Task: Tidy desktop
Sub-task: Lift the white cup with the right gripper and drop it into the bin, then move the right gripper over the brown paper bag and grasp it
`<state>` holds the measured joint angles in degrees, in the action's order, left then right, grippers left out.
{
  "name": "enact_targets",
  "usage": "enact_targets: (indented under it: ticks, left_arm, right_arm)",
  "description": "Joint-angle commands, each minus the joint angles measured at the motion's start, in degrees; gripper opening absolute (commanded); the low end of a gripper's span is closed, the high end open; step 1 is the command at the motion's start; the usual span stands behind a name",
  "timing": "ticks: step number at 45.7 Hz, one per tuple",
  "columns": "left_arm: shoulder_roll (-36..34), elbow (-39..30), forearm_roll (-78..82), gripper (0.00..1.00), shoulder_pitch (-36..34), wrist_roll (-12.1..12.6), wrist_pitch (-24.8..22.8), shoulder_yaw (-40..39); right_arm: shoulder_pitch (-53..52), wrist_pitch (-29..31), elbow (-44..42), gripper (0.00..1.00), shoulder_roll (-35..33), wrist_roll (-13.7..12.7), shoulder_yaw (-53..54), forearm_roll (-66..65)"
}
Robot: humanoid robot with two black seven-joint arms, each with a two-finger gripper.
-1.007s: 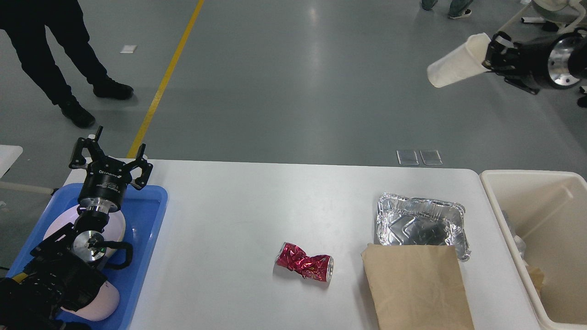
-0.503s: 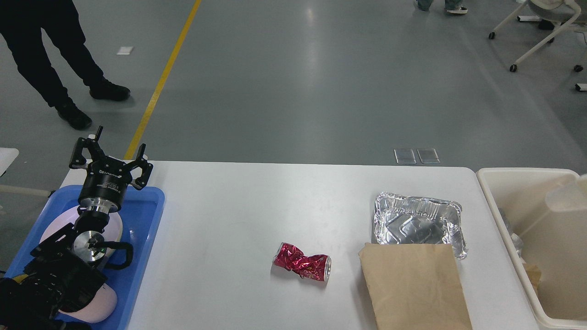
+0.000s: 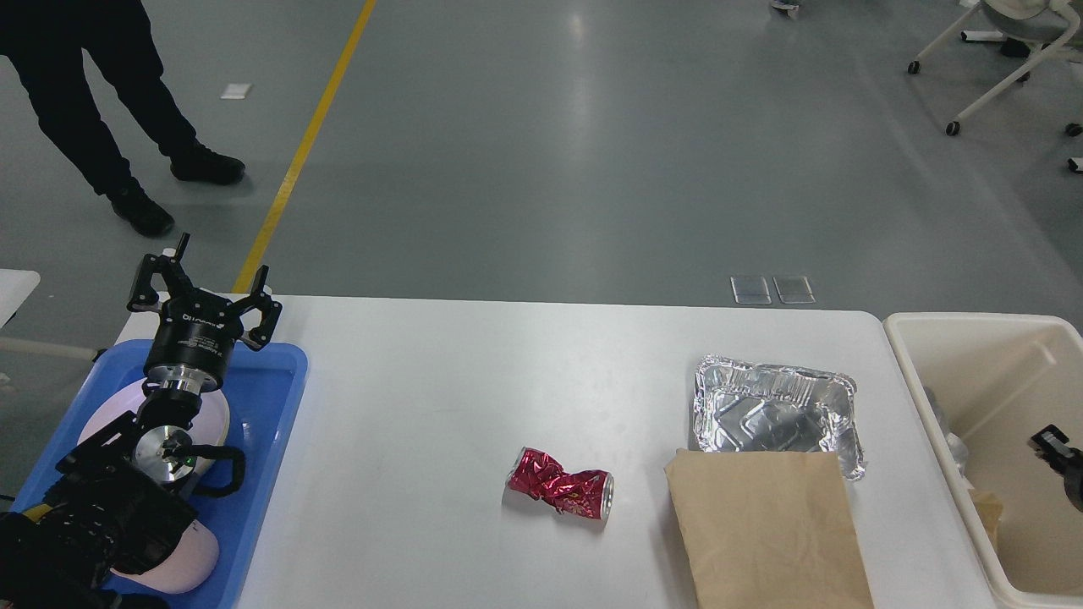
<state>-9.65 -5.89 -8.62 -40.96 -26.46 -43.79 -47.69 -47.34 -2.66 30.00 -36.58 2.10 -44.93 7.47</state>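
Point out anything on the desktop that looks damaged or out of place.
On the desktop, the red can lies on its side, crushed and twisted. Right of it, the foil tray is crumpled along its rim, and the brown paper bag overlaps its near edge and runs past the desktop's front edge.

Only a dark tip of the right gripper shows at the picture's right edge, inside the beige bin; its fingers cannot be told apart. Left of it, the brown paper bag covers the foil tray's near rim and runs off the bottom edge.
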Motion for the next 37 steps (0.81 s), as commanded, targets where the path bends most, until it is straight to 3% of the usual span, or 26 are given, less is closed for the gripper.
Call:
enact_targets:
  ticks: [1,7,12,18,26,37]
  left_arm:
    - [-0.02,0.00,0.01,0.96,0.00,0.00,-0.07,0.05]
    - [-0.02,0.00,0.01,0.96,0.00,0.00,0.02,-0.03]
    - [0.07,0.00,0.01,0.96,0.00,0.00,-0.07,0.06]
    - [-0.02,0.00,0.01,0.96,0.00,0.00,0.02,0.05]
    - [-0.02,0.00,0.01,0.96,0.00,0.00,0.02,0.06]
    - [0.07,0.00,0.01,0.96,0.00,0.00,0.02,0.06]
  right_arm:
    - [-3.98,0.20,0.24,1.00,1.68,0.01,-1.29,-0.09]
    - [-14.78,0.28,4.54,1.00,4.93,-0.16,-10.59,-0.61]
    - [-25.59,3.26,9.81,1.00,11.60,-0.25,-23.25,-0.70]
    - [-36.75,10.99,18.15,1.00,17.23,-0.25,-29.86,-0.62]
    - [-50.12,23.30,26.95,1.00,21.81,-0.25,-30.48,-0.26]
    - [-64.80,41.83,38.11,1.00,21.90,-0.16,-30.83,-0.26]
